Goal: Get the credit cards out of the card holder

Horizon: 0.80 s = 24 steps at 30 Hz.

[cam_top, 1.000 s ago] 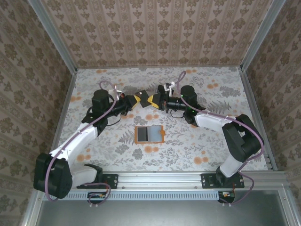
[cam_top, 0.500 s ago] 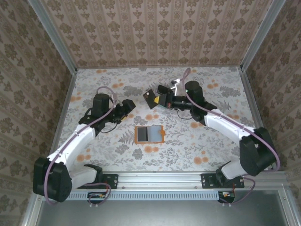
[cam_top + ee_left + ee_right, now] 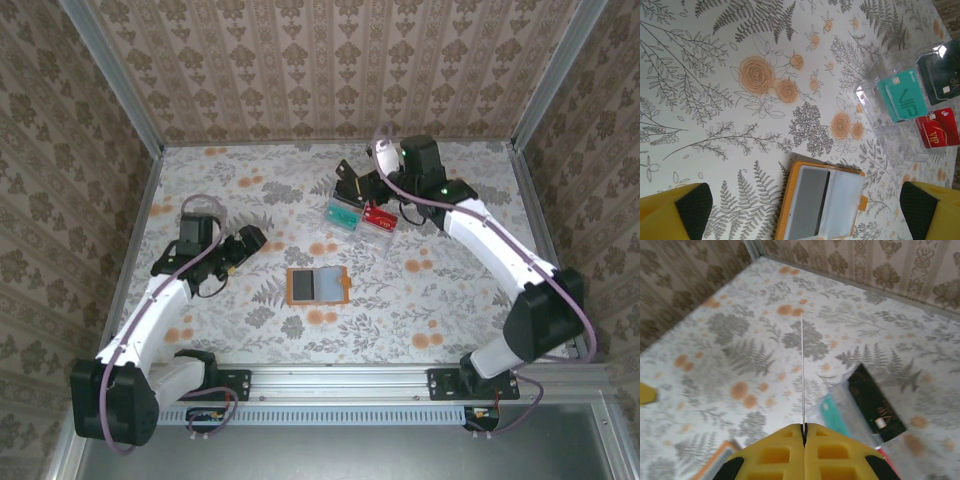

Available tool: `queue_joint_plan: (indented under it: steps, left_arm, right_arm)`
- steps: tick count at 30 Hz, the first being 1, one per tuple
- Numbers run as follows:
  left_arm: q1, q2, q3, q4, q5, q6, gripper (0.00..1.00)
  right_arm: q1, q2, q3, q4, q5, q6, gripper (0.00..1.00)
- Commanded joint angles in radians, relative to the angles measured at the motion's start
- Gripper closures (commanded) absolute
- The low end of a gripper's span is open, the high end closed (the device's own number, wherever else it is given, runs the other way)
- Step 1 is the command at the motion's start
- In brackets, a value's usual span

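The right gripper (image 3: 803,427) is closed on a thin card (image 3: 802,370), which its wrist view shows only edge-on, as a pale line pointing straight away from the fingertips; I cannot tell its colour. Just below and to the right of this card stands the clear tray (image 3: 885,136), at the far side of the worktop (image 3: 450,290). In it are the teal card (image 3: 902,95), the black card (image 3: 940,77) and the red card (image 3: 940,127). I judge that the coming move is to lower the held card into the tray, so it must go down and a little to the right. From these views I cannot say how high it hangs above the rim. The left gripper (image 3: 247,243) stands wide and holds nothing. The holder (image 3: 840,200) lies open and flat at mid worktop, near this gripper and well apart from the right one, with its spread running left to right. Something grey (image 3: 807,202) shows in its left pocket, perhaps one more card.
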Motion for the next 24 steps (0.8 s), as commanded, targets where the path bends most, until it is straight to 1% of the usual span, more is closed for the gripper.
queue_joint_plan:
  steps: [1,3,5,7,10,13,18,24]
  left_arm:
    - [0.017,-0.009,-0.001,-0.028,0.03,0.049,0.0]
    - [0.021,-0.006,-0.001,-0.026,0.046,0.056,0.0]
    - [0.022,-0.001,-0.003,-0.021,0.052,0.059,0.0]
    - [0.024,0.005,-0.002,-0.021,0.062,0.06,0.0]
    - [0.023,0.007,-0.006,-0.009,0.077,0.056,0.0]
    - [0.024,0.007,-0.014,0.003,0.08,0.047,0.0]
    - [0.023,0.005,-0.013,0.003,0.083,0.043,0.0]
    - [0.024,0.004,-0.016,0.011,0.086,0.033,0.0]
  right_arm:
    - [-0.017,0.086,0.095,-0.089,0.022,-0.196,1.0]
    - [-0.018,0.132,0.127,-0.098,0.024,-0.278,1.0]
    - [-0.017,0.156,0.114,-0.06,0.013,-0.368,1.0]
    - [-0.021,0.181,0.118,-0.038,0.016,-0.41,1.0]
    - [-0.019,0.244,0.176,-0.09,0.014,-0.477,1.0]
    - [-0.021,0.301,0.208,-0.102,0.031,-0.537,1.0]
    - [-0.022,0.368,0.254,-0.127,0.047,-0.595,1.0]
    - [-0.021,0.401,0.284,-0.169,0.082,-0.634,1.0]
